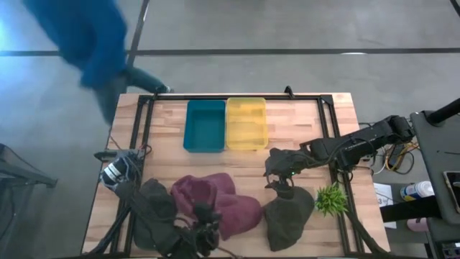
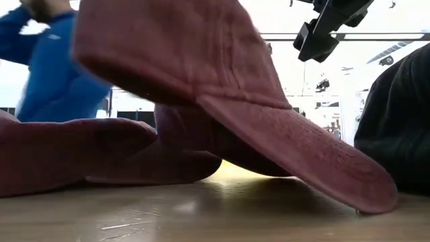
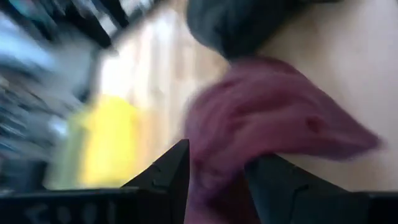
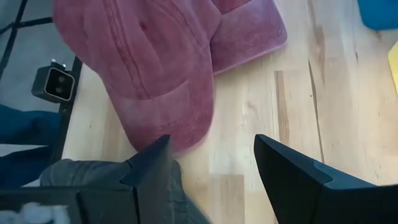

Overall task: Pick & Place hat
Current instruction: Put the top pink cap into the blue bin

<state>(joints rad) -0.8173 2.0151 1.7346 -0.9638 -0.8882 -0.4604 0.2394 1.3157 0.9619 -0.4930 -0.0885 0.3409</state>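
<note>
Two maroon hats point(image 1: 215, 201) lie overlapping on the table's near middle. In the low view the nearer maroon hat point(image 2: 222, 81) leans on the other, its brim tip point(image 2: 376, 198) on the wood. A dark hat point(image 1: 152, 216) lies to their left and another dark hat point(image 1: 287, 217) to their right. My left gripper point(image 1: 205, 219) stands open at the maroon hats' near edge; in its wrist view, maroon cloth point(image 3: 273, 118) fills the gap of the left gripper point(image 3: 221, 152). My right gripper point(image 1: 279, 178) hangs open above the right dark hat, with bare wood between the fingers of the right gripper point(image 4: 211, 140). My left gripper comes at the maroon hat slanting down from the table's left side, with the cloth point(image 3: 217, 180) showing between its open fingers. The view is blurred, so I cannot tell whether the fingers touch the cloth.
A teal bin point(image 1: 205, 125) and a yellow bin point(image 1: 247, 123) stand side by side at the far middle. A small green plant point(image 1: 330, 198) sits near the right edge. A person in a blue top point(image 1: 93, 36) is beyond the far left corner.
</note>
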